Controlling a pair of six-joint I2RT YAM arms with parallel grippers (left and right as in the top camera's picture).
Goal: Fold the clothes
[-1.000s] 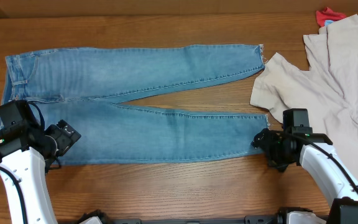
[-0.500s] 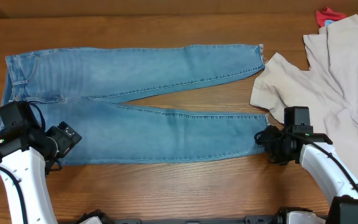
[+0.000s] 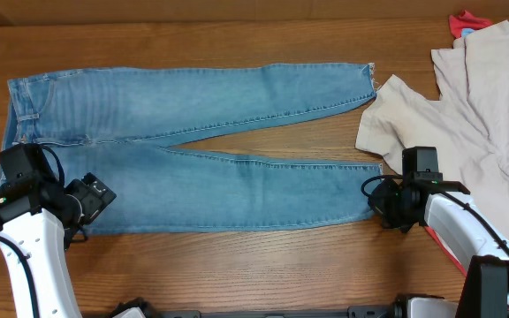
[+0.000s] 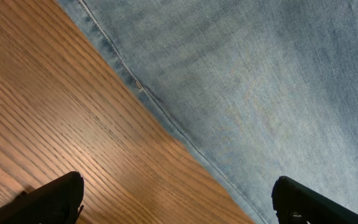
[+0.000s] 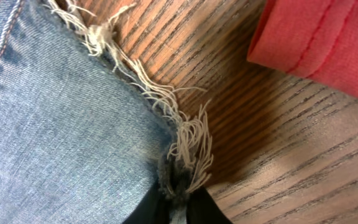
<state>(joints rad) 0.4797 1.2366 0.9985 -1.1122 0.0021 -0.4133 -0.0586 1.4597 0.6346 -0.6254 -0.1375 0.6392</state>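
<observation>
Jeans: the light blue denim jeans (image 3: 148, 124) lie spread flat on the brown wood-grain table (image 3: 237, 265), waistband at the left, both long legs running to the right.
Legs: they part in a narrow wedge of bare wood. The far leg ends about as far right as the near one, and both hems are frayed.
Left gripper: the left gripper (image 3: 97, 196) hangs over the near edge of the jeans, close to the waist end. Its jaws stand wide apart, one finger above wood and the other above denim, with nothing between them.
Right gripper: the right gripper (image 3: 375, 196) sits at the near leg's hem, at its near right corner. In the right wrist view its dark fingers (image 5: 148, 214) are pressed together, clamped on the frayed corner with pale threads splaying around them.
Beige garment: a crumpled beige cloth garment (image 3: 475, 97) covers the right side of the table, and its left edge lies just beside the far leg's hem.
Red cloth: a small red cloth (image 3: 468, 21) peeks out at the far right, behind the beige garment.
Red fabric: a red stitched fabric (image 5: 322, 37) lies on the wood near the gripped hem, not touching it.
</observation>
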